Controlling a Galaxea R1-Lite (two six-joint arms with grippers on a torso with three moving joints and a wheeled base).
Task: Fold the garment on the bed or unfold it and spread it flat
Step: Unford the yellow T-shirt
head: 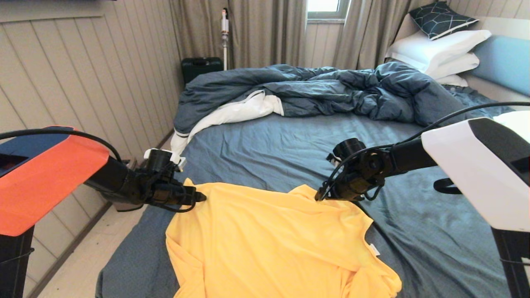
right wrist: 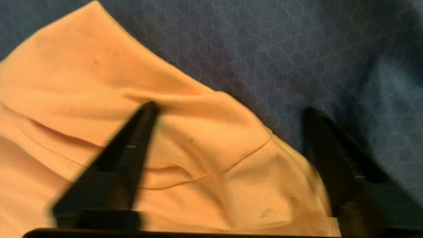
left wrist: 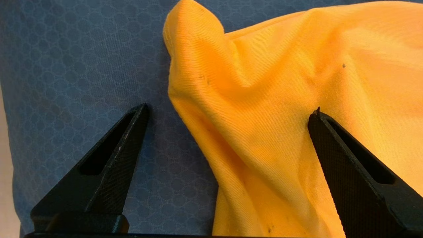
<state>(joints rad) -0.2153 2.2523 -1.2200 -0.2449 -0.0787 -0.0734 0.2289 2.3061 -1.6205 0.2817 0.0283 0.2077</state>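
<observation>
Thin bright yellow T-shirt (head: pixel 269 244) on blue-grey bed (head: pixel 290 140): left gripper (head: pixel 201 197) at eleven o'clock, right gripper (head: pixel 319 196) at one, both jaws wide, empty; your shallow pinch could slip or snag sheet.

Garment (head: pixel 265 244): thin matt knit cloth, fine ribbed weave. Bed (head: pixel 290 145) sheet: matt woven cloth, faint honeycomb print. Left gripper (left wrist: pixel 228 112) fingers (left wrist: pixel 109 172): matt black textured plastic.

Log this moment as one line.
left tool: open, straddling far-left corner of bright yellow thin-fabric T-shirt | right tool: open, straddling far-right corner | dark blue-grey bed sheet: beneath
</observation>
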